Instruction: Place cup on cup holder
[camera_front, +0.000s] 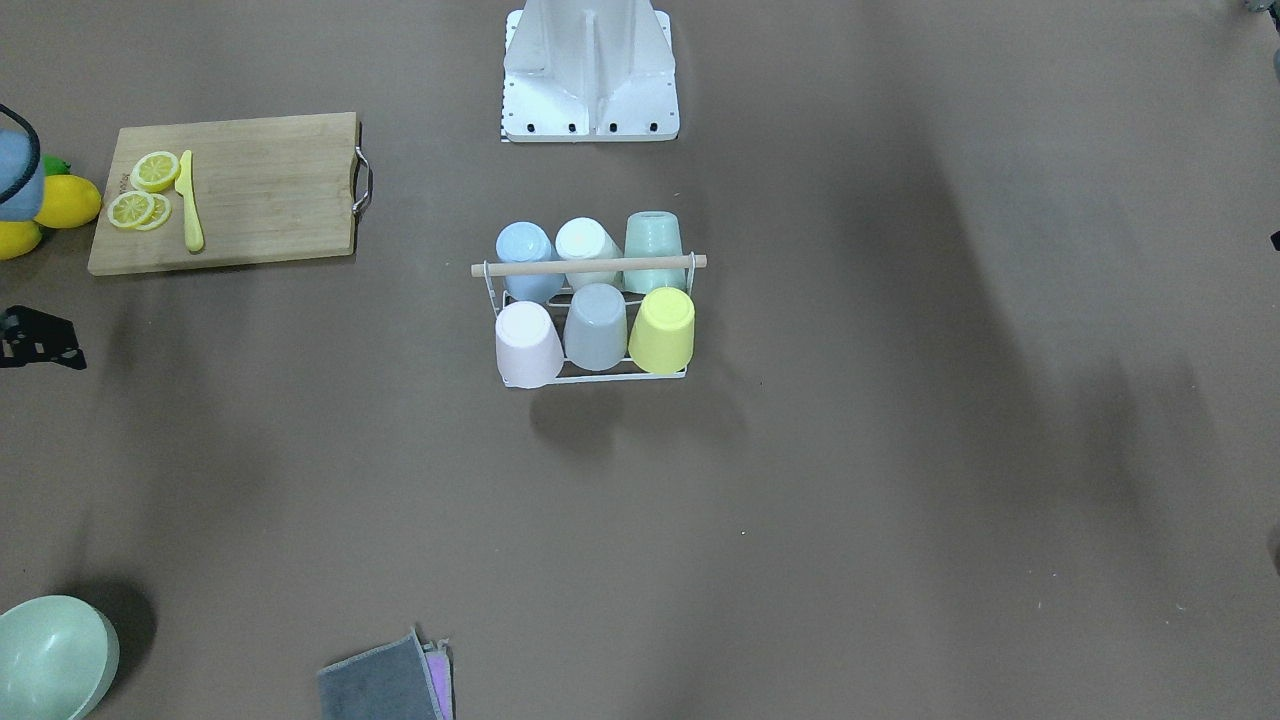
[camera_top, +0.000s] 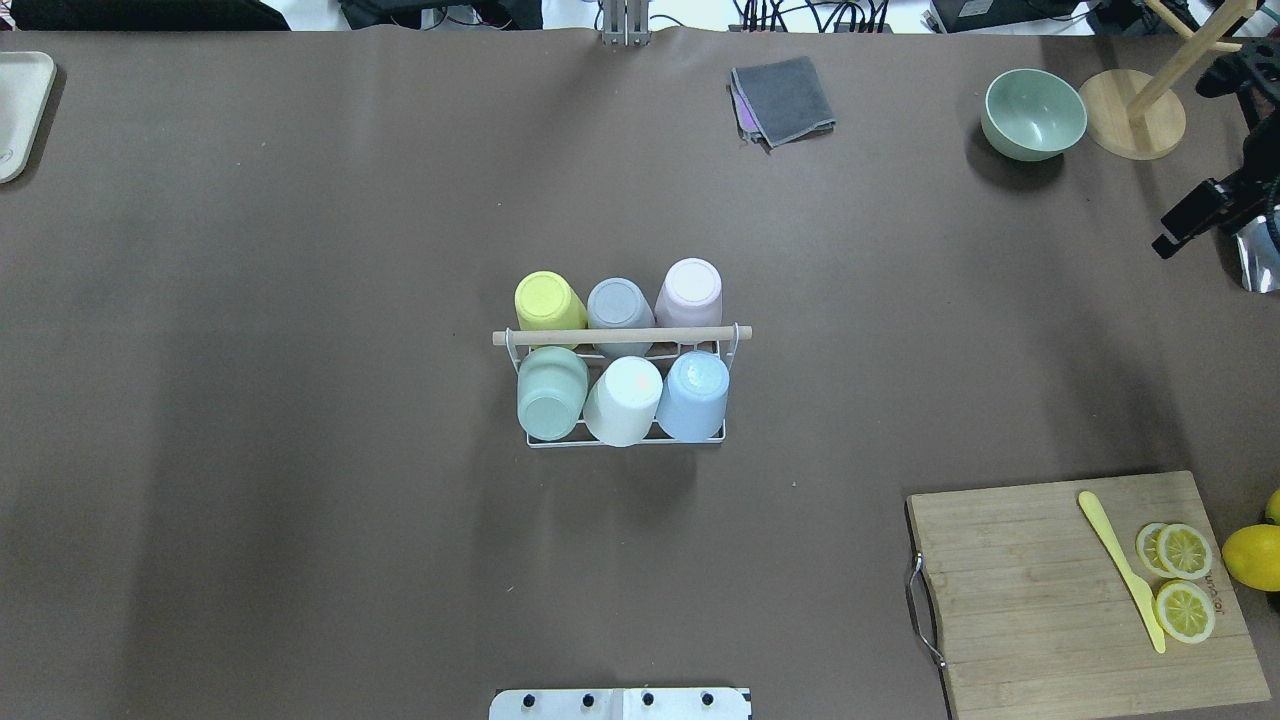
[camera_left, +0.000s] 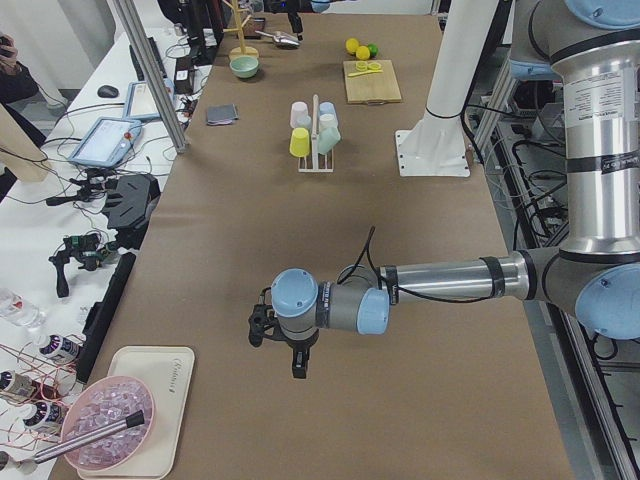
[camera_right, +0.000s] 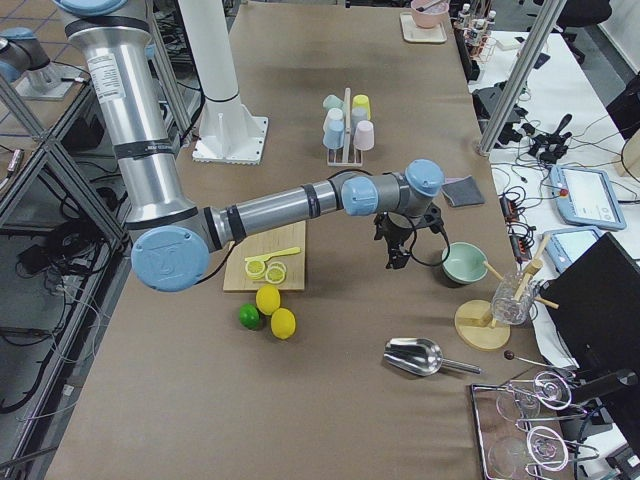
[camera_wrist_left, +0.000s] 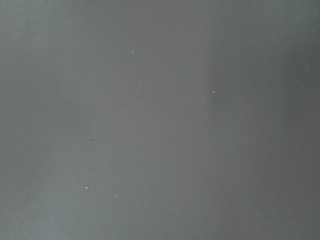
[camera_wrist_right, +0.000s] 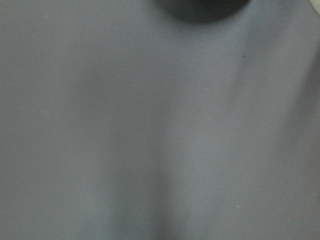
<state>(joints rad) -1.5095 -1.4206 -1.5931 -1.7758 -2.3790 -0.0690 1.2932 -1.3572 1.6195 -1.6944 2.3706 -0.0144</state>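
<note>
In the front-facing view, a small white wire cup holder (camera_front: 498, 300) with a light wooden rod handle stands at the middle of the brown tabletop (camera_front: 900, 450). Six plastic cups sit on it, all mouth-down. The pale blue cup (camera_front: 525, 252), white cup (camera_front: 586, 243) and mint green cup (camera_front: 655, 240) are in the row nearer the robot's base. The pink cup (camera_front: 527, 345), grey cup (camera_front: 596, 328) and yellow cup (camera_front: 665, 330) are in the other row. A rectangular wooden cutting board (camera_front: 260, 190) lies well apart from them.

The overhead view shows the same six cups on the rack, three on each side of the rod.

In the left view, the near arm's left end effector (camera_left: 297, 364) hangs above bare tabletop, well apart from the cup holder. I cannot tell how far open it is.

In the right view, the near arm's right end effector (camera_right: 398, 258) points down, close to a round pale green bowl (camera_right: 463, 262). Its opening cannot be made out, and nothing shows in its grasp.

The left wrist view shows only plain tabletop.
</note>
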